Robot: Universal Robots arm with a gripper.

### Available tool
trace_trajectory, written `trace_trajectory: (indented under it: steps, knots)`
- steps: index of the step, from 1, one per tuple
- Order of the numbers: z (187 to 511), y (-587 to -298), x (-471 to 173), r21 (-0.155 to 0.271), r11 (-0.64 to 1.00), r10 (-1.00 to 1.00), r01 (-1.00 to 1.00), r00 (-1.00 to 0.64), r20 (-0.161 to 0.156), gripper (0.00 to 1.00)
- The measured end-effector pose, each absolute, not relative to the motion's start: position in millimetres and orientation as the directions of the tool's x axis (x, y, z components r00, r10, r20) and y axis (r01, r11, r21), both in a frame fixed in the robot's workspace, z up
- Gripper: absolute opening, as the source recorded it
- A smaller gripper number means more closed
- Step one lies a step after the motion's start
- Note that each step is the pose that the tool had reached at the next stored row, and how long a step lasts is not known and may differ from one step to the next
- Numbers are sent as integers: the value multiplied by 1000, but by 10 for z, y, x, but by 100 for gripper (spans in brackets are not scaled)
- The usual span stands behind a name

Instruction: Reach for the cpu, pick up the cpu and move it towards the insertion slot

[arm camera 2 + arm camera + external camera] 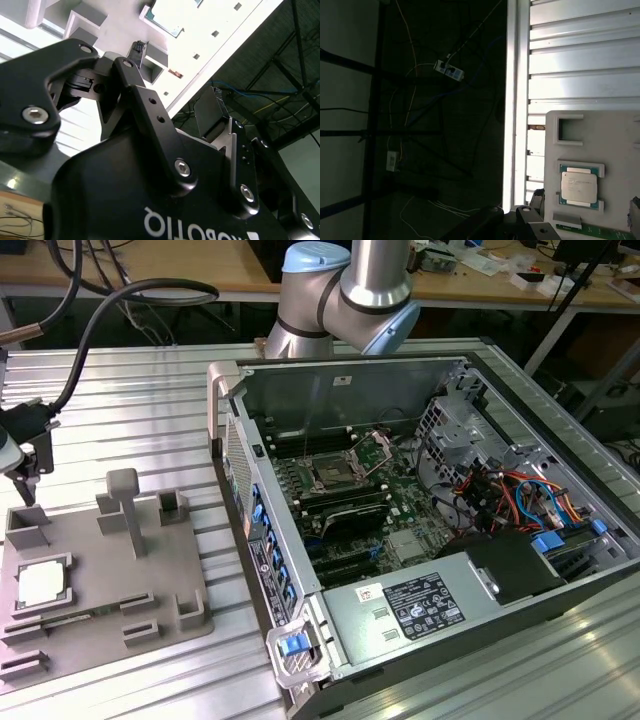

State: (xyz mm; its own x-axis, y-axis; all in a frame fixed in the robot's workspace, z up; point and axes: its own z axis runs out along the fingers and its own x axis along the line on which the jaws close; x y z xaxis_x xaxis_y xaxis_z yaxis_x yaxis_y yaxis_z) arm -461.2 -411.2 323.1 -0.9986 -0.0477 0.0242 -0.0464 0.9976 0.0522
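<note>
Exterior view: the gripper is hovering at twelve o'clock of the cpu, which is not yet lifted; claw width, I cannot tell.

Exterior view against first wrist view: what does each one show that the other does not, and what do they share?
Exterior view: the open computer case with the insertion slot on its green board. First wrist view: a power strip in the dark space beside the table's edge. Both: the cpu lying in the grey tray, on the ribbed metal table.
</note>
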Motion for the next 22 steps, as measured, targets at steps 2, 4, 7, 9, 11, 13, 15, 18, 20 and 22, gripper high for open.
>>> trace_trajectory:
  steps: [2,4,7,9,11,13,15,18,20,22]
  knots:
    - [3226,-4112,-4611,52,998,-48,-46,-999,24,68]
    - [3221,-4112,-4611,52,998,-48,-46,-999,24,68]
    - [3220,-4112,-4612,53,998,-48,-46,-999,24,68]
    - [3220,-4112,-4611,53,998,-48,-46,-999,24,68]
    - [3219,-4112,-4611,53,998,-48,-46,-999,24,68]
    - [3219,-4112,-4611,53,998,-48,-46,-999,24,68]
    - [3218,-4113,-4612,53,998,-48,-46,-999,24,68]
    - [3207,-4125,-4610,53,997,-48,-47,-999,24,68]
    - [3189,-4143,-4612,53,998,-48,-46,-999,24,68]
    - [3164,-4178,-4611,53,998,-48,-46,-999,24,68]
